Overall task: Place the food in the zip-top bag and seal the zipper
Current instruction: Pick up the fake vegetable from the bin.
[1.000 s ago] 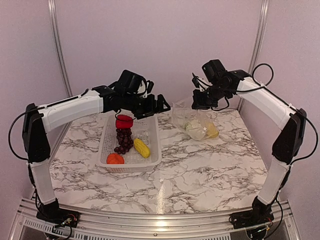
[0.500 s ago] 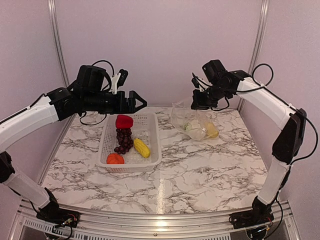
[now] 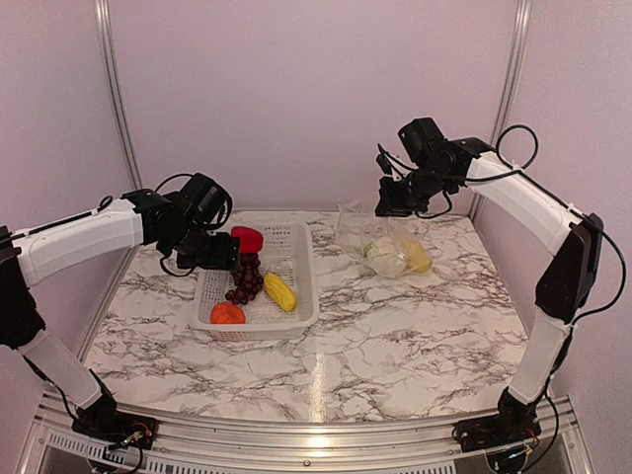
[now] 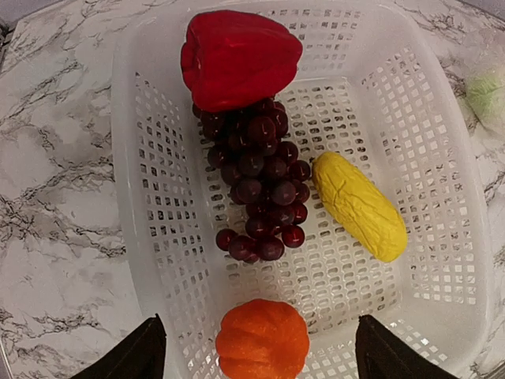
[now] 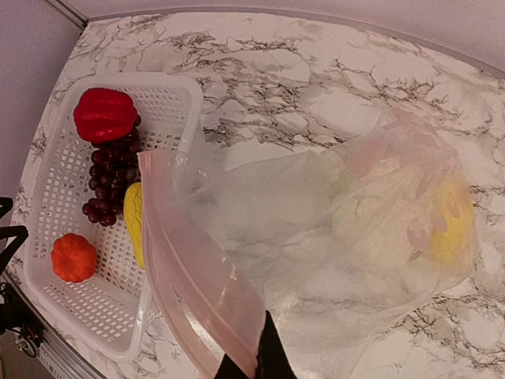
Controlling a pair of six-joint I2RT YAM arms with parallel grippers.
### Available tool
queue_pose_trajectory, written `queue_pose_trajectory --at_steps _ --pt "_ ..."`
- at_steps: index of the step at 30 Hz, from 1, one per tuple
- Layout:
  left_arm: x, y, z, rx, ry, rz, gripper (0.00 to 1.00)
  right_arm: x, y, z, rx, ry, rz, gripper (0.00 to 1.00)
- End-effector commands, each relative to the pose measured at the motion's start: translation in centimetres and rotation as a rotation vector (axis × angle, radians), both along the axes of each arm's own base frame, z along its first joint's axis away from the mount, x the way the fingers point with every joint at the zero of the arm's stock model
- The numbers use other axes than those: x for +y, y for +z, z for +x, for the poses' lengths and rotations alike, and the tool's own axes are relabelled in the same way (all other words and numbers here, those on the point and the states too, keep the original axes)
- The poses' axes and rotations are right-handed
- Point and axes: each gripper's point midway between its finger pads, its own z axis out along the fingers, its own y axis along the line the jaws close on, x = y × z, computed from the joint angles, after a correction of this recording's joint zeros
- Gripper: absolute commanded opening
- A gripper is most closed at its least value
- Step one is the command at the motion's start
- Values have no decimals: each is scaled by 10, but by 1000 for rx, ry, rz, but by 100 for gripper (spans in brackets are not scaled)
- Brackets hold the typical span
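Bright, even overhead light leaves only faint, soft shadows on the white marble-patterned table top (image 3: 395,336), with a pale glare streak near its front edge. The clear floppy plastic bag (image 5: 276,205) looks hazy in the right wrist view, its nearest edge slightly blurred.

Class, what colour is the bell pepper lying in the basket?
Red. The bell pepper shows best in the left wrist view.

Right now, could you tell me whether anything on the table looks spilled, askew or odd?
Nothing is spilled or damaged. The zip-top bag sags crumpled from the right gripper, pinched at its zipper, with the cauliflower and a yellow piece inside; the other food lies in the basket.
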Motion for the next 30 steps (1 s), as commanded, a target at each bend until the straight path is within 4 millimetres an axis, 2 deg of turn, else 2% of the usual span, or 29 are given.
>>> queue_pose_trajectory --at_steps 1,4,8,12,16,30 --pt "-11 -17 -26 125 -67 -54 83 4 10 2 -16 17 21 0" --pt "-14 -29 -33 179 -58 -78 78 6 10 2 -14 17 35 0" --pt "-11 -49 -42 272 -18 -56 75 7 10 1 -17 23 46 0" --pt "-3 -61 -48 324 42 -16 76 6 10 -1 -16 28 45 0" --pt "1 -70 -50 349 68 14 81 6 5 -4 0 34 44 0" --pt "-3 -99 -68 472 86 37 81 7 4 -8 15 44 52 0"
